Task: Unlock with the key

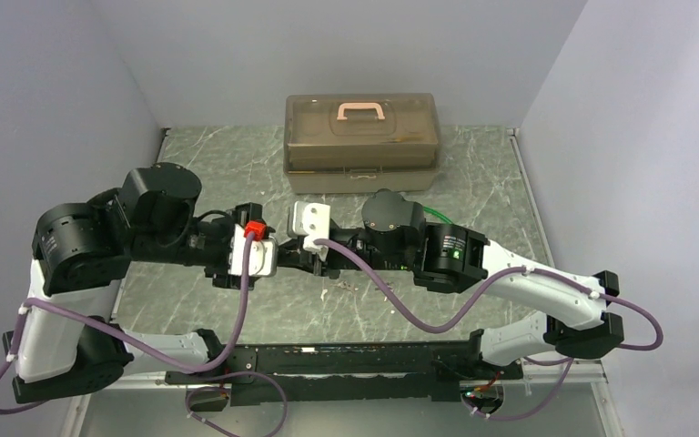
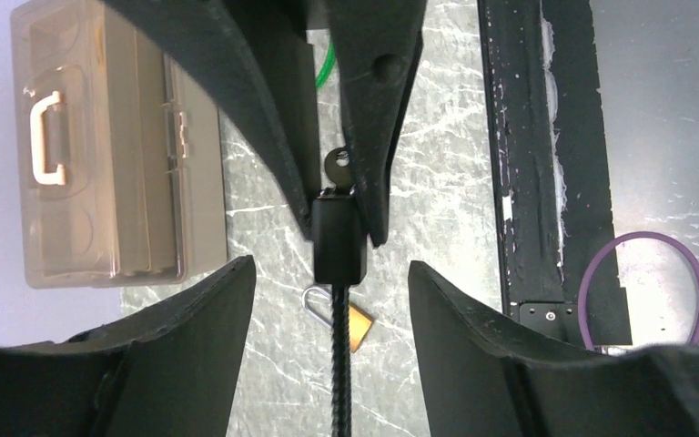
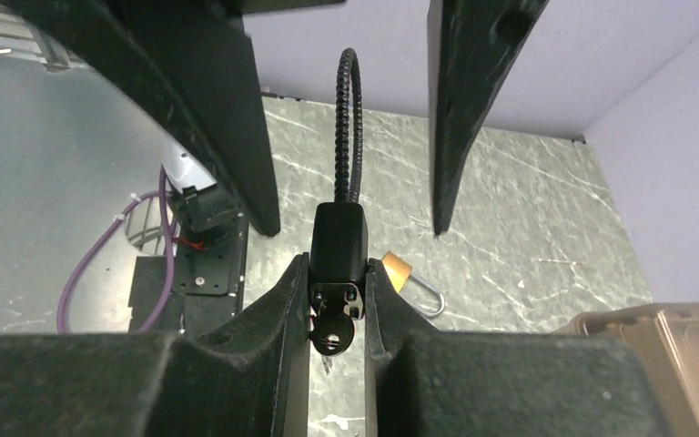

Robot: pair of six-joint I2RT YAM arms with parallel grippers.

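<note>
A black cable lock body (image 3: 339, 238) with a dark key (image 3: 331, 339) in its end sits between the fingers of my right gripper (image 3: 337, 264), which is shut on it and holds it above the table. The lock's ribbed black cable (image 3: 346, 118) arches away between the fingers of the left gripper. In the left wrist view the lock body (image 2: 339, 238), key (image 2: 337, 166) and cable (image 2: 340, 364) lie between my left gripper's (image 2: 330, 269) wide-open fingers without touching them. In the top view the left gripper (image 1: 268, 253) and right gripper (image 1: 320, 255) meet nose to nose at mid-table.
A small brass padlock (image 2: 357, 326) with a silver shackle lies on the marble table below the grippers; it also shows in the right wrist view (image 3: 400, 273). A translucent brown toolbox (image 1: 361, 143) with a pink handle stands at the back. A black rail (image 1: 346, 360) runs along the near edge.
</note>
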